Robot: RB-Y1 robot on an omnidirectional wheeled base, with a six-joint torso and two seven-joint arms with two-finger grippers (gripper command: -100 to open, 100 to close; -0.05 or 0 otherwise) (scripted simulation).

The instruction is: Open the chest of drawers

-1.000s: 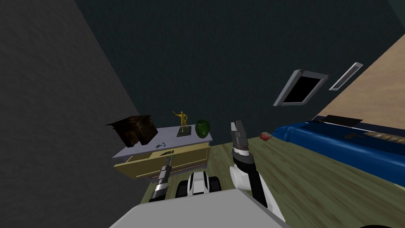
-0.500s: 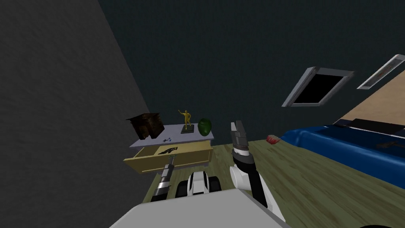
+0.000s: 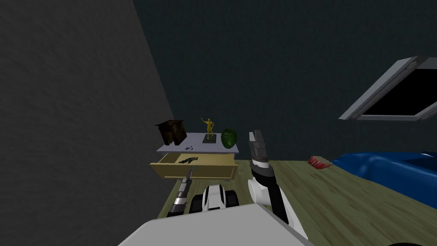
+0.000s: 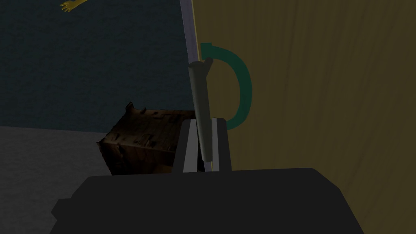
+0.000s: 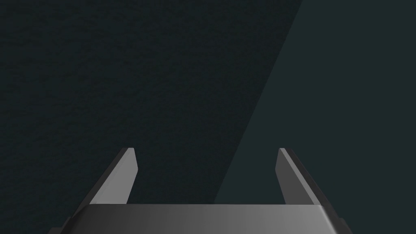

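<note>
Tan-fronted chest of drawers (image 3: 200, 149) stands in the dark wall corner, its drawer (image 3: 215, 172) standing out. Left gripper (image 4: 202, 121) meets the drawer front, fingers pinched on a thin olive bar (image 4: 200, 89) beside a curved green handle (image 4: 243, 87). Right gripper (image 3: 255, 135) is raised nearby, fingers spread apart.

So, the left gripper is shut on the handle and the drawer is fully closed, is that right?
Not quite: the drawer is pulled out, as the head view shows. The left gripper is shut on a thin olive bar beside its handle.
</note>
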